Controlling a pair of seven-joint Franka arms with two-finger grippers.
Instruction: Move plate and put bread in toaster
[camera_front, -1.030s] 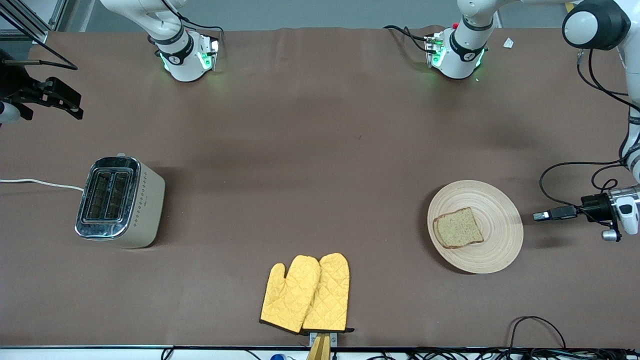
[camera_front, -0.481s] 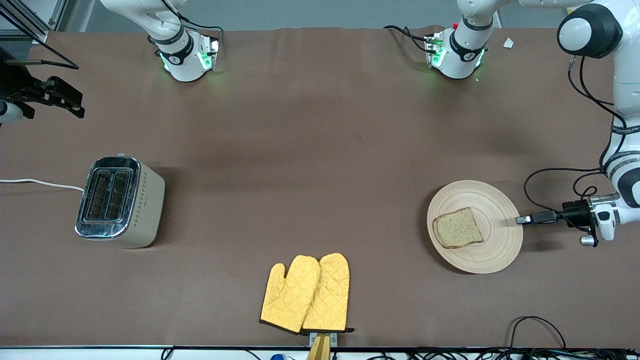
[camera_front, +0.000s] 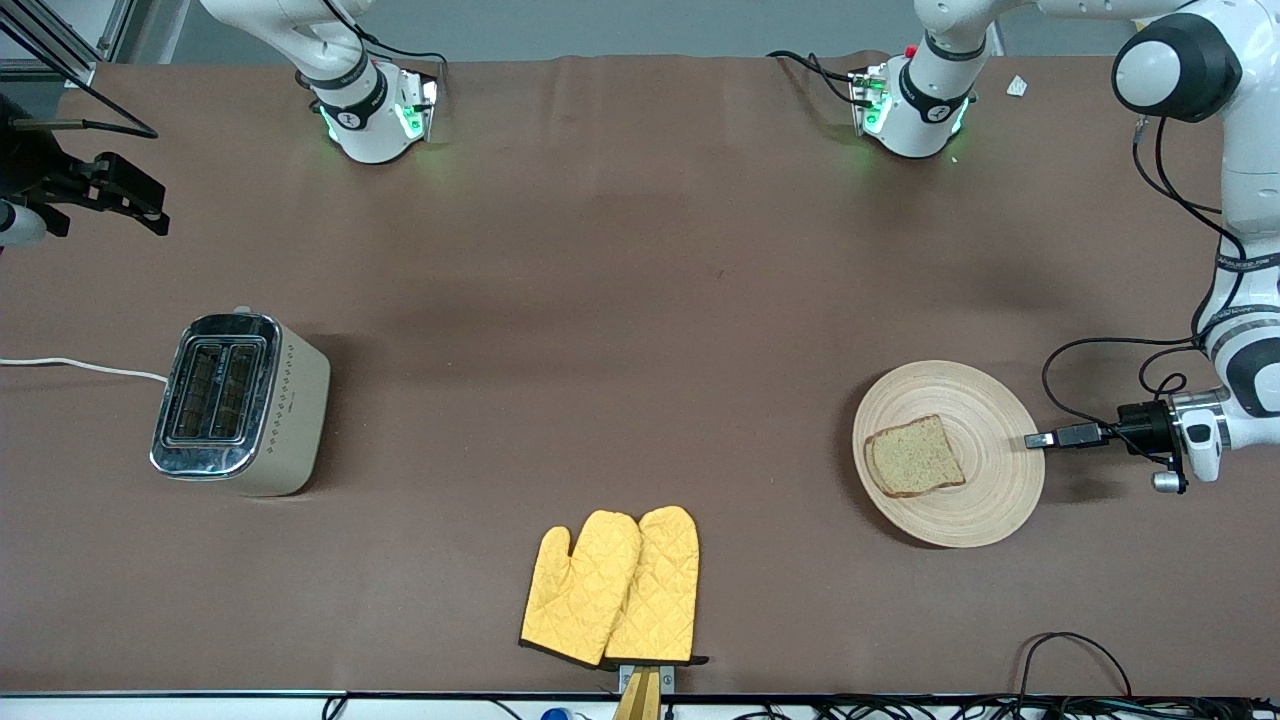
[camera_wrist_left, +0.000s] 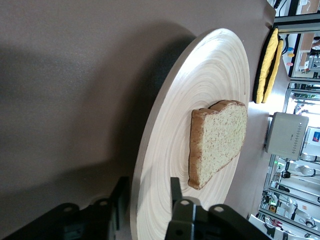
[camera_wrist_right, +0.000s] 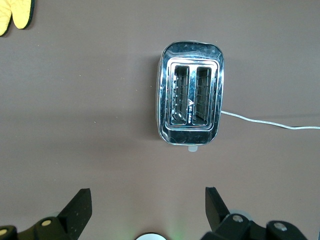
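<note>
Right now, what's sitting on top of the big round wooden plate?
One slice of brown speckled bread lies flat on the big round light-wood plate. The left gripper straddles the plate's rim, fingers open. What lies under the bread is covered.

Robotics lab: arm bases w/ green LEDs (camera_front: 375, 115), cables, brown-covered table (camera_front: 640, 300).
</note>
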